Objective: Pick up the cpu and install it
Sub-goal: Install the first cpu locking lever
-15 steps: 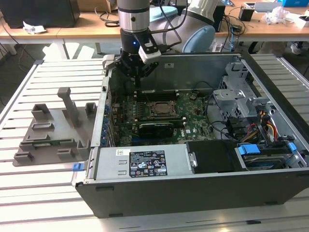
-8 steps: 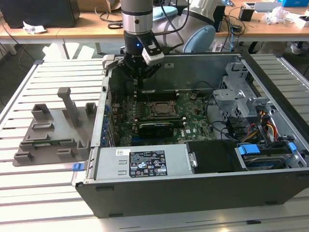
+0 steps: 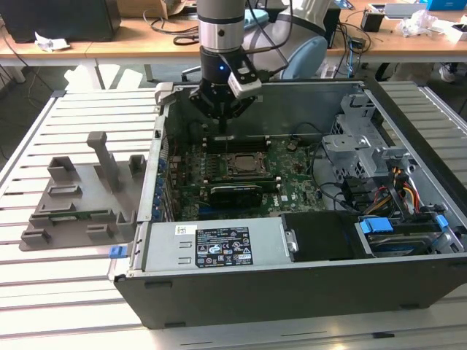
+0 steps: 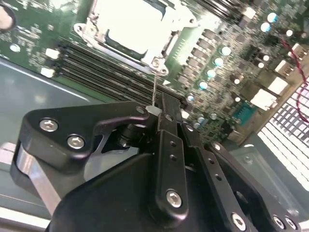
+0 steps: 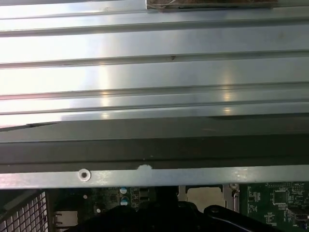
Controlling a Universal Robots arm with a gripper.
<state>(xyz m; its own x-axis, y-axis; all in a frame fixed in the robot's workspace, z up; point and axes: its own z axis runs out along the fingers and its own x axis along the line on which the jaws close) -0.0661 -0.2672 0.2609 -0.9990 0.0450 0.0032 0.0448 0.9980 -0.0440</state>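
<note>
The cpu [image 3: 241, 165] lies flat in the motherboard socket inside the open computer case [image 3: 219, 299], its silver top framed by the metal socket frame [image 4: 166, 36]. It appears as a bright square [image 4: 130, 24] in the second wrist view and as a pale square [image 5: 205, 194] in the first wrist view. My gripper [image 3: 222, 130] hangs over the memory slots just behind the socket, with nothing of the cpu in it. Its black fingers [image 4: 166, 125] are shut together. A thin metal rod [image 4: 154, 89] runs from the fingertips toward the socket corner; I cannot tell if it is clamped.
A grey holder [image 3: 80, 197] with a green memory stick [image 3: 62, 216] stands on the slatted table at the exterior view's left. Inside the case are a drive cage [image 3: 354, 142], cables [image 3: 398, 186], blue drive tabs [image 3: 379, 224] and the power supply [image 3: 219, 244]. The case rim [image 5: 154, 176] is close by.
</note>
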